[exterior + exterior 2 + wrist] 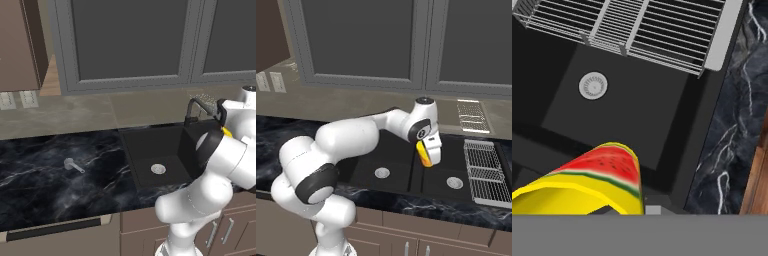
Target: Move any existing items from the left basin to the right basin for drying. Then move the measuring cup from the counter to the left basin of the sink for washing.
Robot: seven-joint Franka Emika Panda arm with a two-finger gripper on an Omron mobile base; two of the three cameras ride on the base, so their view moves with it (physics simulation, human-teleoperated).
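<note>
My gripper (pixel 428 155) is shut on the existing item (pixel 426 153), a hollow yellow vessel with a red watermelon pattern on its side. It hangs over the sink, just right of the divider, above the near-left part of the right basin (pixel 448 167), whose silver drain (pixel 593 85) lies bare. The item hides my fingertips in the hand view. The left basin (pixel 150 147) holds nothing but its drain (pixel 158 169). The pale measuring cup (pixel 73 164) lies on the black marble counter (pixel 40 180), left of the sink, far from my gripper.
A wire dish rack (pixel 485 172) sits right of the right basin, also seen as the dish rack (pixel 642 27) beyond the basin's far wall. The dark curved faucet (pixel 196 107) rises behind the sink. My arm's elbow spans the left basin. Grey cabinets hang above.
</note>
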